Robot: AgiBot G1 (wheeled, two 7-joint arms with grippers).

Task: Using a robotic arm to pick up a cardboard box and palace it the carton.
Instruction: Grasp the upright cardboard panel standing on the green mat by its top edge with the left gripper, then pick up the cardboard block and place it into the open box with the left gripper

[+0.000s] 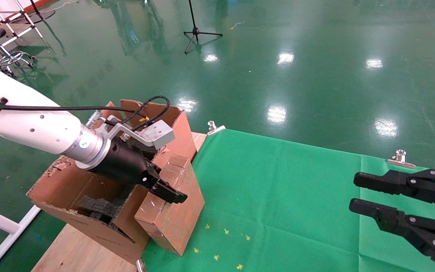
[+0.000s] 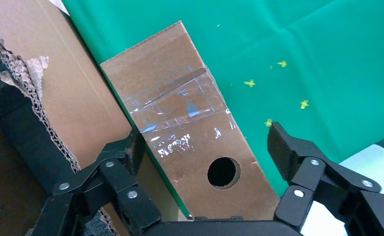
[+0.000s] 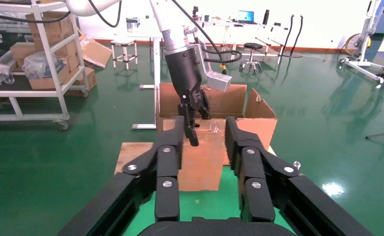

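Right hand (image 1: 353, 192): parked high over the green cloth (image 1: 285, 189) of the desk, fingers only slightly parted, nothing between them. Beyond, yellow star marks (image 1: 225, 231) dot the cloth. Cardboard box (image 1: 172, 204): stands upright on the cloth, a small gap from the carton (image 1: 89, 189) wall. Left hand (image 2: 202, 142): spread wide astride the box's top, pads clear of it. Left wrist view alone shows a round hole (image 2: 223, 172) and clear tape (image 2: 173, 110) on the box. Black foam (image 1: 94, 207) sits inside the carton. Metal clips (image 1: 214, 127) pin the cloth's far edge.
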